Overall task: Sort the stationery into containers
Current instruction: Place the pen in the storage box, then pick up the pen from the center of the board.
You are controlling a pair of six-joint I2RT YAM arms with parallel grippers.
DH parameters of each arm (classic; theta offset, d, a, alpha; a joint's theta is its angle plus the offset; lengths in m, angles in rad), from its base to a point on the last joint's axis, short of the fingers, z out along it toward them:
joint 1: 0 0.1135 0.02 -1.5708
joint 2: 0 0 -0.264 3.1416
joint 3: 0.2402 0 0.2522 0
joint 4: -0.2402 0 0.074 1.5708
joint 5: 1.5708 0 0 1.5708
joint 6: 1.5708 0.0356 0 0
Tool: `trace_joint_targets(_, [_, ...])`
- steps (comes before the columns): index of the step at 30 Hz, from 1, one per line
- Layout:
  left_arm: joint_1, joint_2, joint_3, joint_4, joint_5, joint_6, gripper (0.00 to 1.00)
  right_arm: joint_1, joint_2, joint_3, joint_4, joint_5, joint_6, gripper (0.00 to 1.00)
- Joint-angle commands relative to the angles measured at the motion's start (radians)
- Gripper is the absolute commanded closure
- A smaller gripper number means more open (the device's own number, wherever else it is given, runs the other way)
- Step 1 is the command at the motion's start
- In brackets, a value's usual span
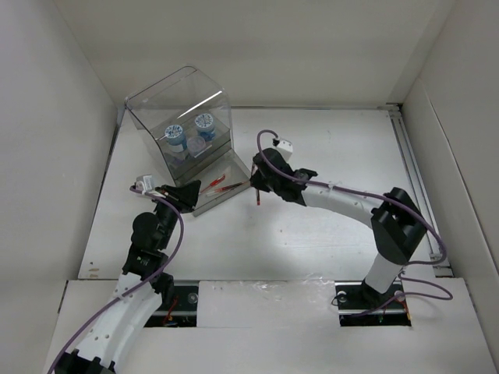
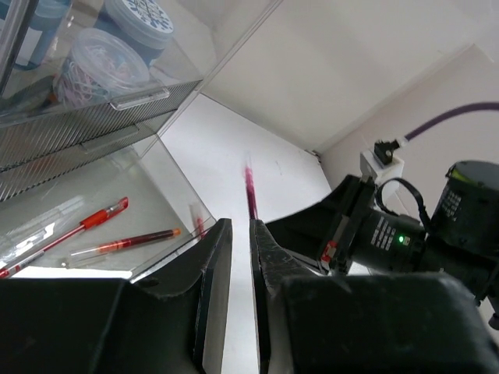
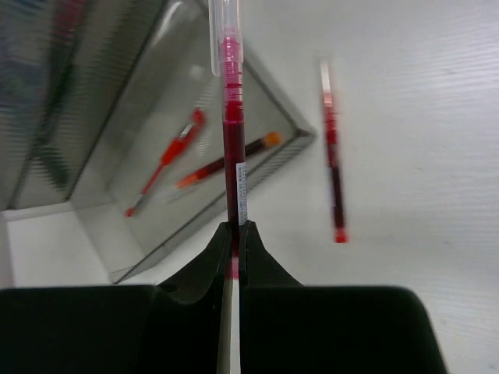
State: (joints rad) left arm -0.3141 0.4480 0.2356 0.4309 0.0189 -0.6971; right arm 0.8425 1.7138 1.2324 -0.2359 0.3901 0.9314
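My right gripper (image 3: 236, 226) (image 1: 253, 183) is shut on a thin red pen (image 3: 232, 148), which points toward the pulled-out clear drawer (image 3: 117, 210) (image 1: 214, 201) of the clear acrylic box (image 1: 156, 101). Two red pens (image 3: 168, 160) (image 2: 93, 222) lie in that drawer. Another red pen (image 3: 333, 164) (image 1: 256, 199) lies on the table just right of the drawer. Blue-lidded tubs (image 1: 175, 134) (image 2: 140, 19) stand inside the box. My left gripper (image 2: 240, 226) (image 1: 189, 196) sits at the drawer's near left corner, its jaws almost together with nothing between them.
White walls enclose the table (image 1: 312, 234) on the left, back and right. A clear tub of paper clips (image 2: 101, 66) sits in the box beside the blue-lidded ones. The right arm (image 1: 343, 202) stretches across the middle of the table.
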Motion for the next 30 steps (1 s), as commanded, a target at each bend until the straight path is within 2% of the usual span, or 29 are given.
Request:
trace_joint_targets(1, [-0.005, -0.009, 0.004, 0.06, 0.015, -0.005, 0.88, 0.017, 0.064, 0.1, 0.134, -0.161, -0.008, 1.0])
trace_joint_targets(7, [-0.005, -0.009, 0.004, 0.051, 0.006, -0.005, 0.88, 0.017, 0.171, 0.202, 0.218, -0.275, 0.089, 1.0])
trace_joint_targets(8, [-0.005, -0.009, 0.004, 0.051, 0.006, -0.005, 0.88, 0.017, 0.184, 0.211, 0.24, -0.286, 0.089, 0.97])
trace_joint_targets(13, [-0.005, -0.019, 0.004, 0.051, 0.006, 0.004, 0.88, -0.01, 0.15, 0.167, 0.274, -0.313, 0.112, 0.53])
trace_joint_targets(14, [-0.005, -0.019, 0.004, 0.051, 0.006, 0.004, 0.88, -0.019, 0.135, 0.145, 0.274, -0.298, 0.112, 0.51])
trace_joint_targets(15, [-0.005, -0.019, 0.004, 0.051, 0.006, 0.004, 0.88, -0.028, 0.097, 0.092, 0.274, -0.28, 0.101, 0.51])
trace_joint_targets(19, [-0.005, -0.019, 0.004, 0.051, 0.006, 0.004, 0.88, -0.028, 0.018, -0.054, 0.265, -0.154, 0.075, 0.73])
trace_joint_targets(20, [-0.005, -0.019, 0.004, 0.051, 0.006, 0.004, 0.88, -0.028, 0.018, -0.074, 0.251, -0.131, 0.066, 0.84])
trace_joint_targets(23, [-0.005, -0.009, 0.004, 0.06, 0.015, 0.004, 0.88, -0.028, 0.018, -0.112, 0.176, -0.031, 0.066, 0.89])
trace_joint_targets(26, [-0.005, 0.0, 0.004, 0.06, 0.015, -0.005, 0.88, -0.016, 0.07, -0.103, 0.112, 0.012, 0.047, 0.69])
trace_joint_targets(27, [-0.005, 0.0, 0.004, 0.06, 0.015, -0.005, 0.88, -0.016, 0.085, -0.091, 0.092, 0.012, 0.047, 0.49])
trace_joint_targets(28, [-0.005, 0.0, 0.004, 0.069, 0.015, -0.005, 0.88, -0.005, 0.104, -0.076, 0.072, 0.036, 0.047, 0.42])
trace_joint_targets(30, [-0.005, 0.0, 0.004, 0.069, 0.024, -0.005, 0.88, 0.009, 0.157, -0.033, 0.021, 0.068, 0.047, 0.36])
